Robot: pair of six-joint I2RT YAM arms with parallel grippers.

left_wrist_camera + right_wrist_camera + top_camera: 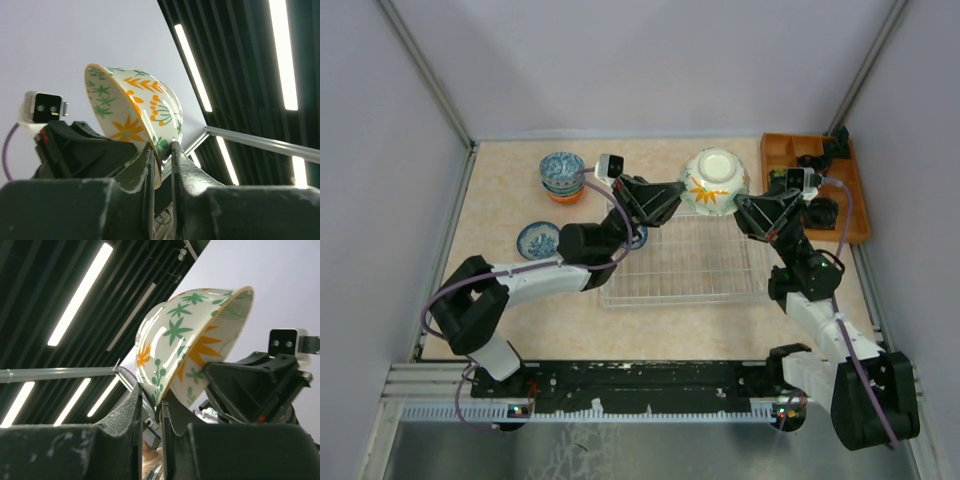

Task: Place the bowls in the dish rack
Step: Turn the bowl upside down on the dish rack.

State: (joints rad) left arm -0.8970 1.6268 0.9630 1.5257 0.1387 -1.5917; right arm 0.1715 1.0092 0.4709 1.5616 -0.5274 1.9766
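The left pincer [678,190] and right pincer [741,203] each clench the flowered bowl [713,178] by its rim, seemingly raised above the far edge of the dish rack [685,272].

**A:** What's the setting?

**B:** A beige, speckled table top [520,300] boxed in by pale grey walls [650,60] at 9, 12 and 3 o'clock. They're plain and evenly lit.

**A:** Any framing?

**B:** Slim metal posts [428,70] rise at the back corners, at 11 and 1 o'clock. A slotted aluminium rail [420,385] runs along the table's edge at 6 o'clock, with a dull grey metal surface [620,450] below it.

**A:** And overhead?

**B:** In the wrist views there is a dark slatted ceiling [250,60] with long white strip lights [192,67], all but one lit. In the left wrist view they fill the 1-to-3 o'clock side, in the right wrist view the 9-to-11 side. A silver bar [260,142] crosses beneath them.
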